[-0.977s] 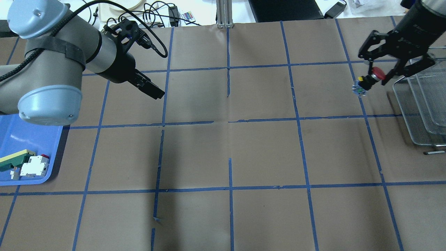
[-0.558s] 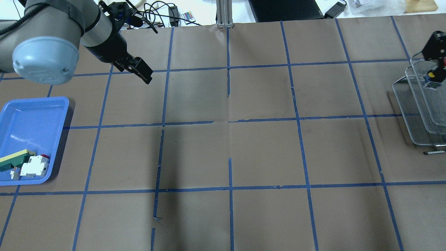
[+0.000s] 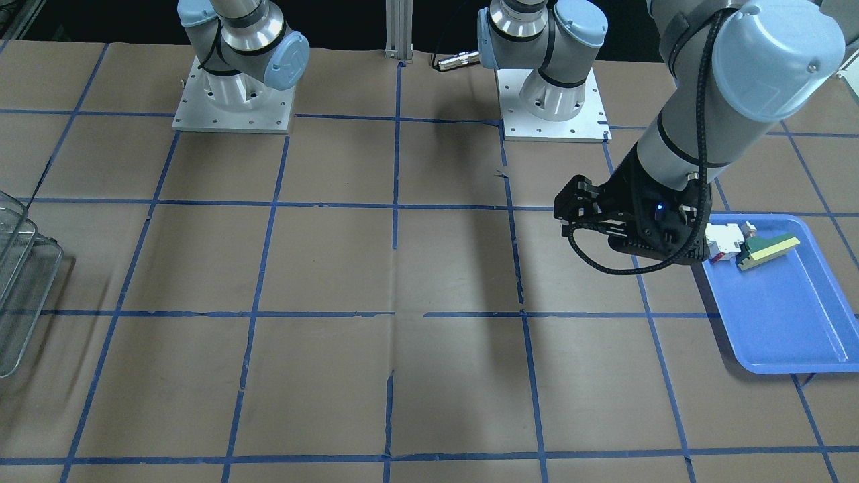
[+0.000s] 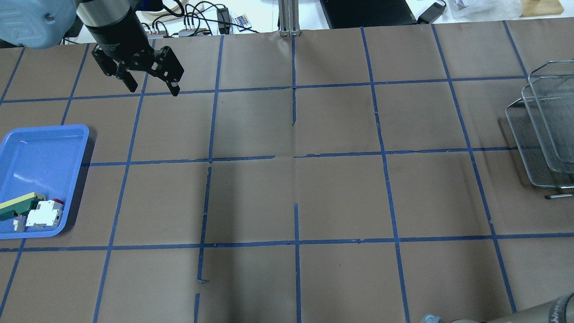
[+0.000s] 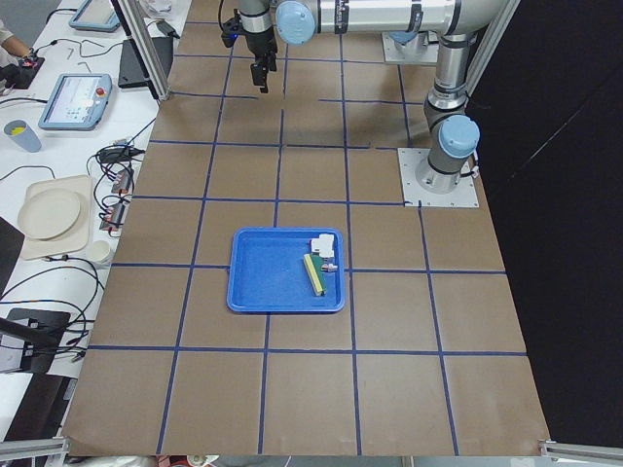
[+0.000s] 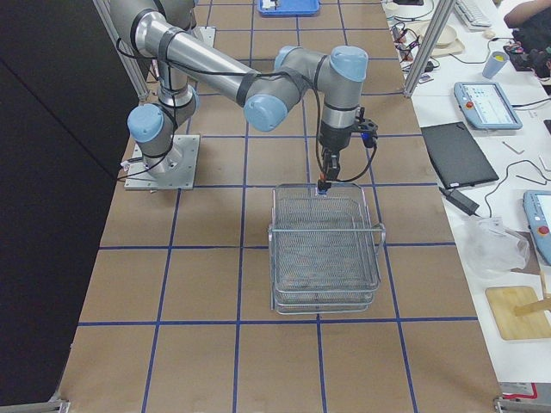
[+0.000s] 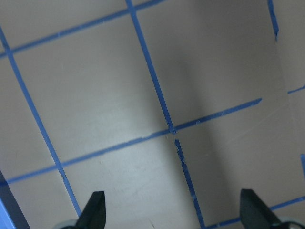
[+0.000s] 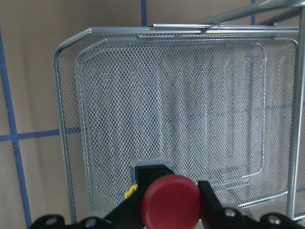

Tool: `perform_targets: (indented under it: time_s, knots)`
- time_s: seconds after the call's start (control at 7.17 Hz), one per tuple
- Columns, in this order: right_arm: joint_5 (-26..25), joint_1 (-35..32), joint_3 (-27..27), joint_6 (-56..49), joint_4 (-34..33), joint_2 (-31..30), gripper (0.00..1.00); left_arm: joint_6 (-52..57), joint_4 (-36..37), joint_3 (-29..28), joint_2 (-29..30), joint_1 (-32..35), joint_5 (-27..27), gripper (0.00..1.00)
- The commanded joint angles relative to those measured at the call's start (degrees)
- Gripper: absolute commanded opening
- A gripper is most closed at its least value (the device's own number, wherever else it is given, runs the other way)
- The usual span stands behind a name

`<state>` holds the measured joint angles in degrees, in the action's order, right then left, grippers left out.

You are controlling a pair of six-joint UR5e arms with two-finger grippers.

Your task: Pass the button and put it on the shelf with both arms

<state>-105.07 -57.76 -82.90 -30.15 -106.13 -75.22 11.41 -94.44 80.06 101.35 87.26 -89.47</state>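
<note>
The button (image 8: 170, 200) shows its red cap in the right wrist view, with its black body and yellow bits below. My right gripper (image 8: 169, 212) is shut on it, a finger (image 8: 209, 202) on each side. It hangs over the near end of the wire-mesh shelf (image 8: 190, 95). In the exterior right view the right gripper (image 6: 325, 172) holds the button (image 6: 321, 190) just above the shelf's (image 6: 325, 249) top tier rim. My left gripper (image 4: 152, 88) is open and empty at the table's back left; it also shows in the left wrist view (image 7: 174, 214).
The shelf (image 4: 542, 134) stands at the table's right edge. A blue tray (image 4: 40, 148) at the left holds a white-and-red block (image 4: 44, 214) and a green-and-yellow wedge (image 4: 18, 204). Cables and devices lie beyond the back edge.
My right gripper carried the button rightward, out of the overhead view, over the shelf. My left arm drew back toward the back left and its gripper turned.
</note>
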Motion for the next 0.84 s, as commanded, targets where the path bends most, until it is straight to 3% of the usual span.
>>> perform_targets:
  time_s: [0.0,0.14,0.28,0.7]
  knots:
    - [0.39,0.28,-0.07,6.02,-1.63,2.35,0.08,-4.2,0.03,9.18,-8.48,-0.68,0.08,1.0]
    - [0.39,0.28,-0.59,6.59,-2.06,2.71,0.08,-5.07,6.83,12.55,-11.06,-1.03,0.0,1.0]
    - [0.39,0.28,-1.38,6.68,-2.32,2.8,0.08,-8.21,7.95,12.41,-10.47,-1.56,-0.18,1.0]
    - [0.13,0.28,-2.53,9.66,-2.24,3.77,0.15,-10.44,2.72,6.55,-6.18,-1.56,-0.27,1.0]
